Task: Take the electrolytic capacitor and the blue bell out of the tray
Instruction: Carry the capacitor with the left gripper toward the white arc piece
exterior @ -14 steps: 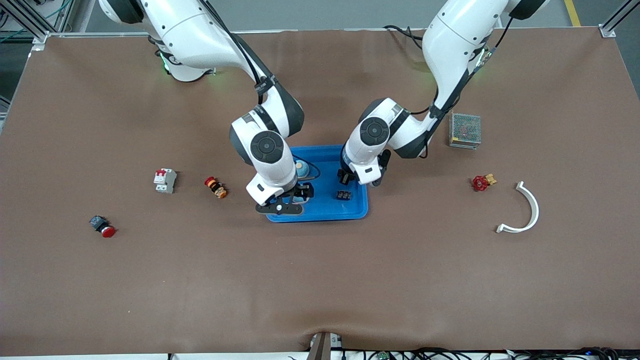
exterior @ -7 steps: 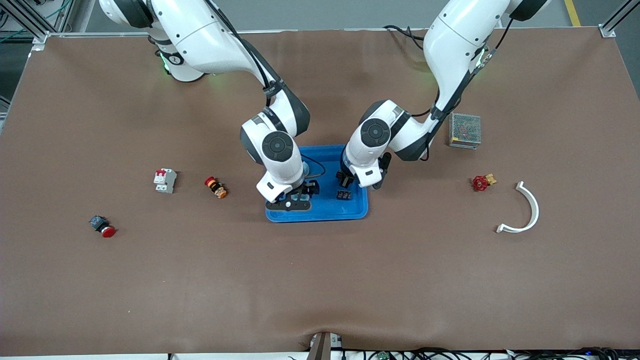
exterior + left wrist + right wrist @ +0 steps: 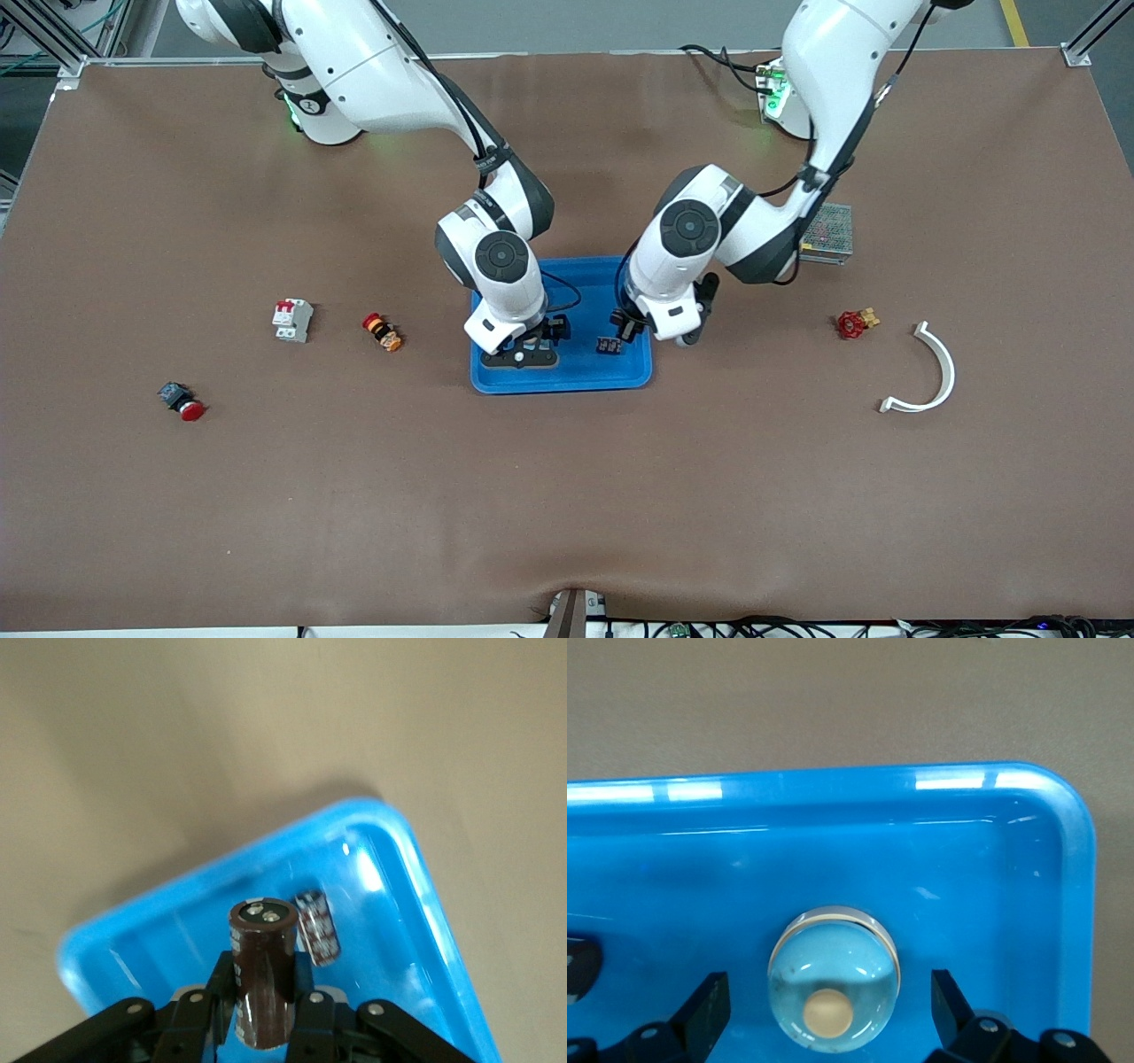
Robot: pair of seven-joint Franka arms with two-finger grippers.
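A blue tray sits mid-table. My left gripper hangs over the tray's end toward the left arm. In the left wrist view that gripper is shut on a dark brown capacitor, held above the tray floor. A second capacitor lies loose in the tray, and the front view shows it as a small dark piece. My right gripper is low in the tray. Its open fingers stand on either side of a pale blue domed bell without touching it.
Toward the right arm's end lie a white circuit breaker, an orange-red push button and a red-capped button. Toward the left arm's end are a mesh-covered metal box, a red valve and a white curved strip.
The left gripper closed on the capacitor and shifted slightly toward the left arm's end. The right gripper came down lower into the tray, still open.
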